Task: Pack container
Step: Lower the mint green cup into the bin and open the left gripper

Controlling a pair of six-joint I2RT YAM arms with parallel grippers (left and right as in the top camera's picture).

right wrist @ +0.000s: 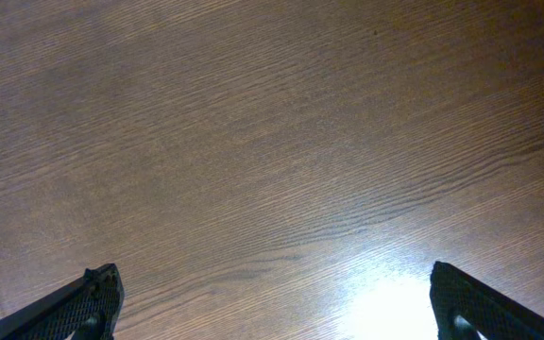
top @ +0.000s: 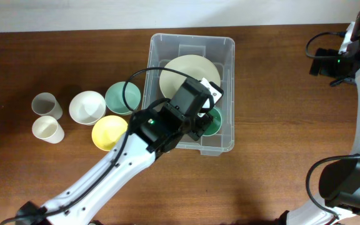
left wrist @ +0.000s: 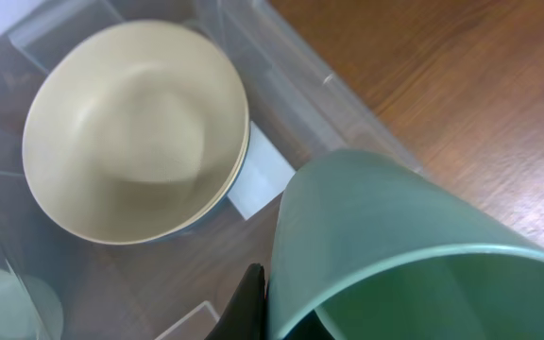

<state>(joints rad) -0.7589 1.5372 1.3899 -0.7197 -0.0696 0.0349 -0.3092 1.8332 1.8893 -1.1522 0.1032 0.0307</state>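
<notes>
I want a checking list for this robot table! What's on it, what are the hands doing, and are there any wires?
Surface: brown wooden table.
Job's things: clear container with a cream bowl inside and a white label on its base.
Clutter: to the left of the container are a green bowl, white bowl, yellow bowl, grey cup and cream cup.
Hands: left hand is shut on a green cup within the container's rim. Right hand is open over the table and holds nothing.
Cables: black cable loops over the left arm. More black cables are by the right arm.
Surroundings: pale strip beyond the table's far edge; nothing else seen.
</notes>
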